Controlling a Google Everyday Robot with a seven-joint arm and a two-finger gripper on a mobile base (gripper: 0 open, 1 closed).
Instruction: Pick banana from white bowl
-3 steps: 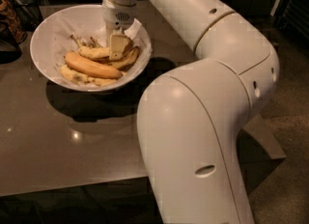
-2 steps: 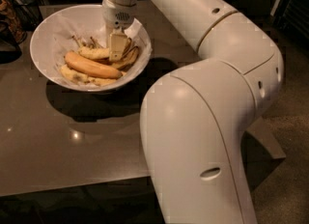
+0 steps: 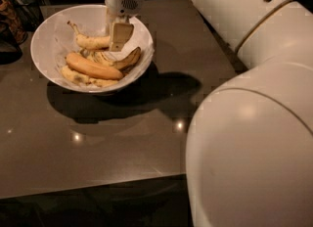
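We see several bananas lying in the white bowl (image 3: 49, 42). The top banana (image 3: 92, 41) hangs from the end effector with its stem pointing left. Below it, the orange banana (image 3: 93, 66) lies across the middle. A pale banana (image 3: 80, 78) sits along the near wall, and a dark banana (image 3: 128, 58) curves on the right side.

The end effector (image 3: 116, 39) hangs down inside the bowl, at the right end of the top banana. It is closed and has hold of that banana.

The bowl stands on the dark glossy counter (image 3: 122, 138), towards its far left part. The robot's white arm (image 3: 254, 138) fills the right side.
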